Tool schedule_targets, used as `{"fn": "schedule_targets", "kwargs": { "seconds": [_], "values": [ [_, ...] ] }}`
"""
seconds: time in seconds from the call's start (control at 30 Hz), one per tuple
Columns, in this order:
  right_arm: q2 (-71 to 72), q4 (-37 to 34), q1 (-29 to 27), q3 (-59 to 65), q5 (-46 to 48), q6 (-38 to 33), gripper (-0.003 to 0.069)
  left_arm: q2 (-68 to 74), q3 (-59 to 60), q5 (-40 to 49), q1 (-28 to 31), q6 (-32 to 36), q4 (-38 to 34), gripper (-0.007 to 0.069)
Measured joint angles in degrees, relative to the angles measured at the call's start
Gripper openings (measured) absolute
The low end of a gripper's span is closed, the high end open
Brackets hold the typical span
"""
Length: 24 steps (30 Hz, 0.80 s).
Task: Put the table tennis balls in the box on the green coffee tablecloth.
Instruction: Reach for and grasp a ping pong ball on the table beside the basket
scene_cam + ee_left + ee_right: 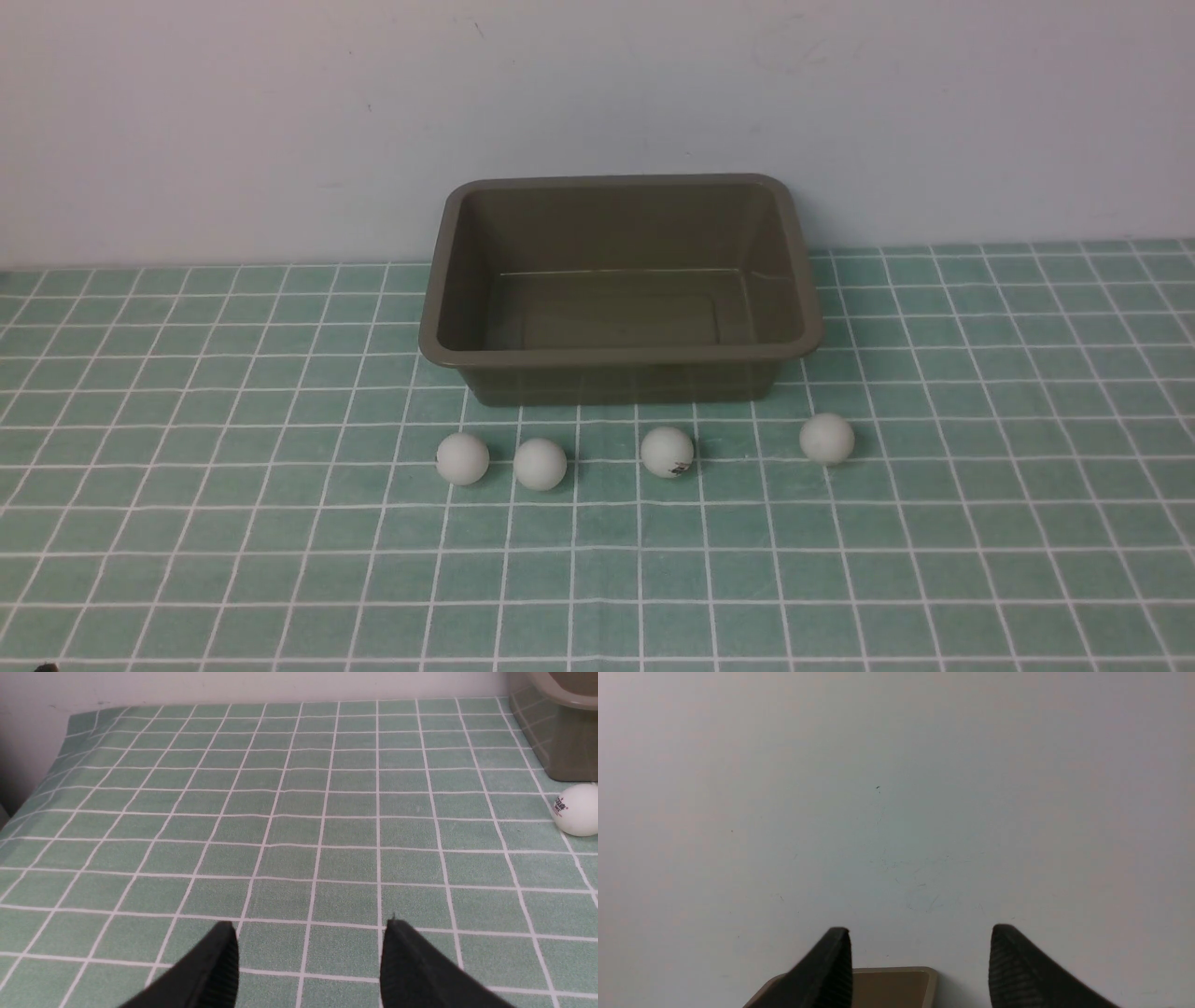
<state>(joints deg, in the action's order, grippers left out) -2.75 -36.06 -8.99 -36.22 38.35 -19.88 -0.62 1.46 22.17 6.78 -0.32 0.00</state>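
Observation:
The olive-brown box stands open and empty at the back middle of the green tablecloth. Several white table tennis balls lie in a row in front of it: a left one, one beside it, one with a dark mark and a right one. Neither gripper shows in the front view. My left gripper is open and empty over bare cloth, with a marked ball and a box corner off to one side. My right gripper is open and empty, facing the wall above the box rim.
A plain white wall stands right behind the box. The cloth's far left edge meets the wall in the left wrist view. Wide stretches of cloth lie on both sides of the box and in front of the balls.

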Motion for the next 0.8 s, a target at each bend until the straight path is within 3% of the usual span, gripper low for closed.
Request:
{"fn": "schedule_targets", "kwargs": {
  "seconds": [0.27, 0.47, 0.8],
  "values": [
    [0.0, -0.1, 0.1, 0.0, 0.9, -0.1, 0.0367, 0.0, 0.2, -2.4, 0.0, 0.0, -0.6, 0.0373],
    [0.0, -0.2, 0.1, 0.0, 4.7, -0.1, 0.0367, 0.0, 0.2, -9.9, 0.0, 0.0, -10.0, 0.0373],
    [0.0, 0.1, 0.1, 0.0, 13.1, -2.0, 0.0367, 0.0, 0.2, -21.6, 0.0, -0.9, -32.4, 0.0373]
  ]
}}
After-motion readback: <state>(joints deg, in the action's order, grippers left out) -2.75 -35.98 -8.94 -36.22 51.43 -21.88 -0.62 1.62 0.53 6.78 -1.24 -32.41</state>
